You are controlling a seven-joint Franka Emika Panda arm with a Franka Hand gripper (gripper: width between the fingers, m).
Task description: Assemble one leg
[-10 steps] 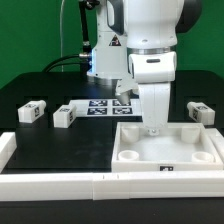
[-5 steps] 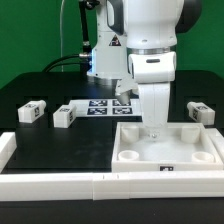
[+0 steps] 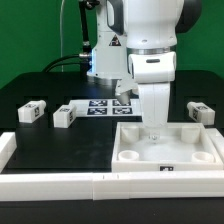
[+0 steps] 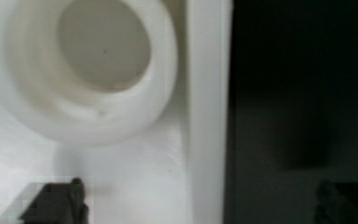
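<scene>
My gripper (image 3: 153, 130) hangs low over the far rim of the large white panel (image 3: 170, 150), at the exterior view's right. In the wrist view the gripper (image 4: 197, 200) is open. Its dark fingertips (image 4: 51, 200) stand wide apart on either side of the panel's raised rim (image 4: 208, 100), and nothing is held between them. A round recess (image 4: 105, 60) of the panel shows just inside the rim. Three small white tagged legs lie on the black table: two at the exterior view's left (image 3: 33, 112) (image 3: 66, 116) and one at the right (image 3: 201, 112).
The marker board (image 3: 105, 107) lies flat behind the gripper, between the legs. A low white wall (image 3: 60, 185) runs along the table's front edge, with a short piece at the left corner (image 3: 6, 148). The robot base stands at the back.
</scene>
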